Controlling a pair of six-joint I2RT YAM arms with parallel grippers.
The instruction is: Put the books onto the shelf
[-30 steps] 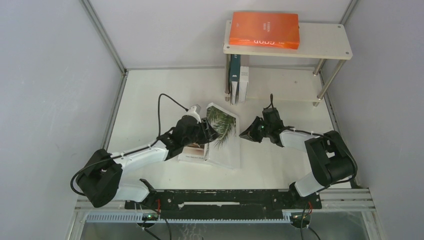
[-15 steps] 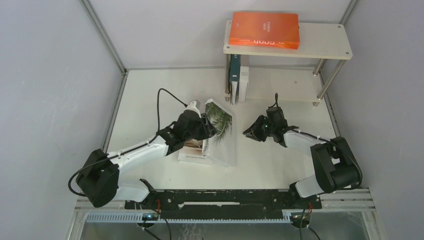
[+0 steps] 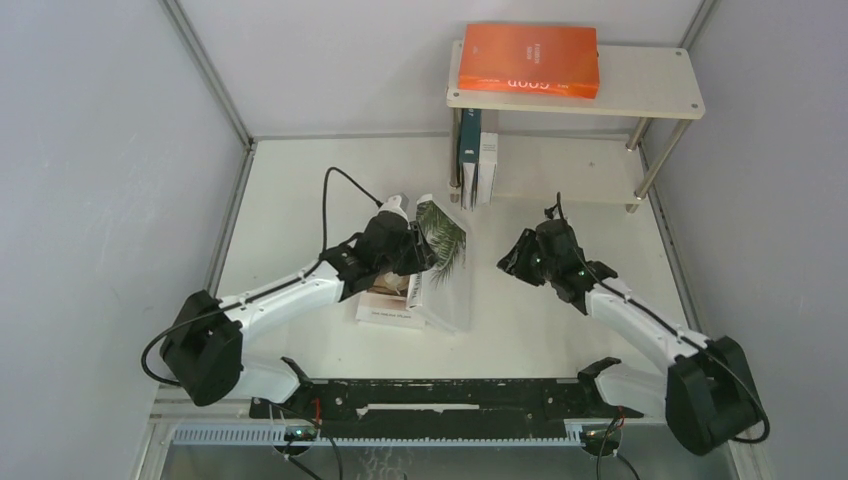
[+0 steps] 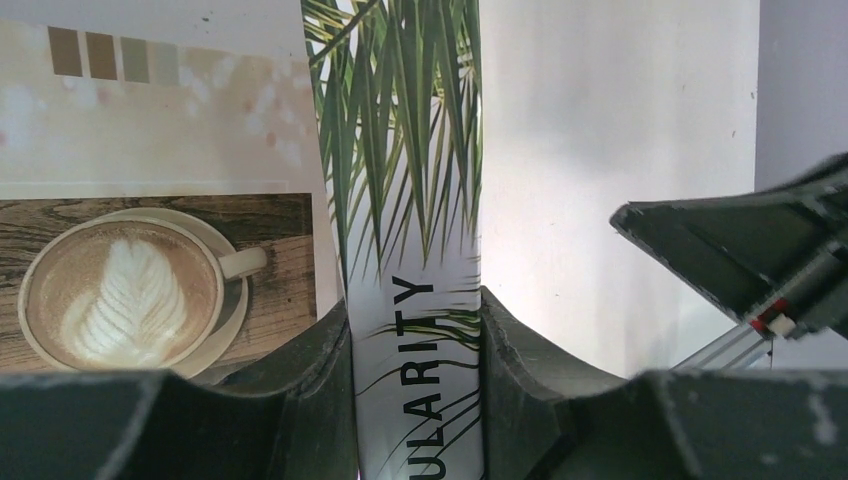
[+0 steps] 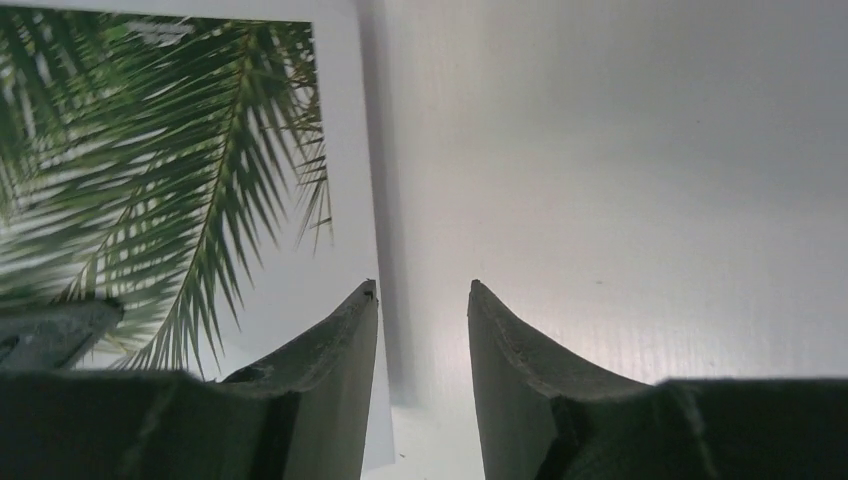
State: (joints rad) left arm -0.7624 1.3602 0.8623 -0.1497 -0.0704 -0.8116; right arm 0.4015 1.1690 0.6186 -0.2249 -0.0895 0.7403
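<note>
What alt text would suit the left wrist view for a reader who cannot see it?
The left tool clamps the palm-leaf book by its narrow lettered side, the book raised on edge and running up the middle of the picture. Left of it the coffee-cup book lies flat, cover up; right of it is white table, with the right tool's dark fingers reaching in from the right edge.

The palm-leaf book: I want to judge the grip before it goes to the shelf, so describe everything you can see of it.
The palm-leaf book is thick, white and glossy, with green palm fronds over cover and spine; the black spine lettering ends in ULARITY. The left gripper pinches it across the spine, holding it tilted up on edge at mid-table, in front of the shelf and beside the flat coffee-cup book. The right gripper hangs open near its cover, apparently not touching.
</note>
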